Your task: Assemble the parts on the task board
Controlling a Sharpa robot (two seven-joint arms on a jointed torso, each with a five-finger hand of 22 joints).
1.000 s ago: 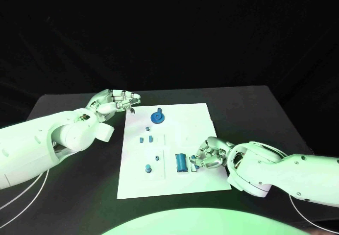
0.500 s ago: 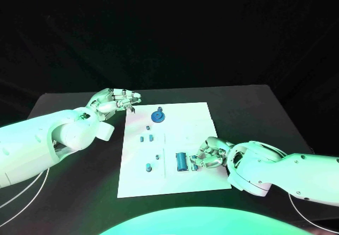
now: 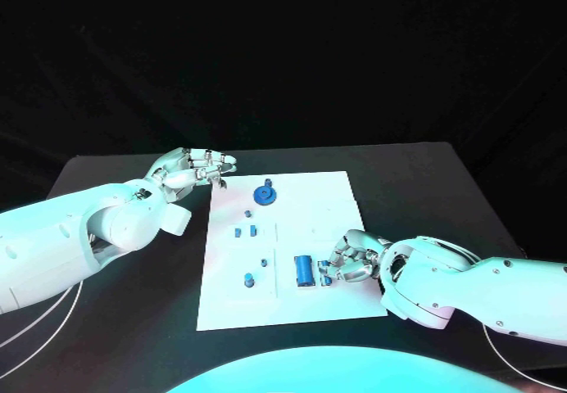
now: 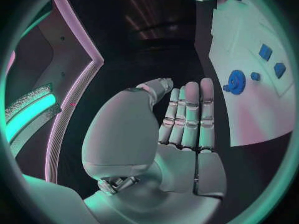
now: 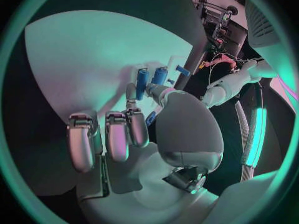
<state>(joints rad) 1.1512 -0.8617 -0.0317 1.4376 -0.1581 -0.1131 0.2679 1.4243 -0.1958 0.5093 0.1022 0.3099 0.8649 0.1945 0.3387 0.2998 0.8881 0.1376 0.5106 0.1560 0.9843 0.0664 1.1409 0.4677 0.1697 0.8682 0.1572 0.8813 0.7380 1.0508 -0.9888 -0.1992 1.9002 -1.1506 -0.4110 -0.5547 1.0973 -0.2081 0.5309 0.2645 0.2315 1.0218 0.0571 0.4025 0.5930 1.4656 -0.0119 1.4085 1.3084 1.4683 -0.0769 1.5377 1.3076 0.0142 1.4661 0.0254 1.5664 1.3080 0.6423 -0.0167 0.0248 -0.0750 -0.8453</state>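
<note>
The white board (image 3: 283,246) lies in the middle of the black tabletop (image 3: 437,188), with small blue pieces spread over it. A round blue wheel-like piece (image 3: 265,195) sits toward 12 o'clock on the board, two small blocks (image 3: 245,232) lie near the centre, a short peg (image 3: 248,282) stands toward 8 o'clock, and a blue cylinder (image 3: 304,269) lies toward 5 o'clock.

The right hand (image 3: 350,259) is set just beside the cylinder, at the board's 4 o'clock edge. In the right wrist view its fingers (image 5: 138,127) are curled inward and nothing is pinched between thumb and finger.

The left hand (image 3: 192,169) is held off the board's 11 o'clock corner; its fingers (image 4: 187,114) are seen straight and close together, with nothing in them.

The pieces are judged light, rigid and smooth, so likely to slip or tip. A fingertip pinch across the cylinder's middle is judged best.
</note>
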